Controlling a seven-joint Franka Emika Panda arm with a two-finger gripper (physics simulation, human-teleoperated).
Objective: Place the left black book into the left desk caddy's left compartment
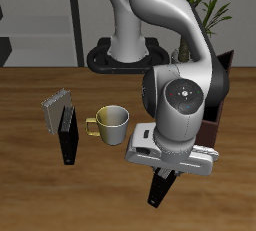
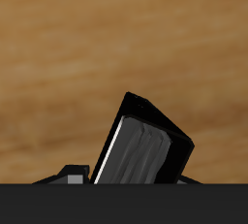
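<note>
My gripper (image 1: 166, 171) is shut on the left black book (image 1: 160, 188), a thin black hardcover. It hangs tilted below the hand, above the table near the front edge. In the wrist view the book (image 2: 145, 150) shows its pale grey page edges and stands slanted between my fingertips (image 2: 74, 175), with bare wood beyond it. The left desk caddy (image 1: 216, 125), dark reddish-brown, stands farther back beside my arm and is mostly hidden by it. Its compartments do not show.
A second black book (image 1: 68, 140) lies beside a grey striped book (image 1: 55, 110) on the far side of the table from the caddy. A white-and-yellow mug (image 1: 112, 123) stands between them and my arm. A potted plant (image 1: 215, 0) stands behind.
</note>
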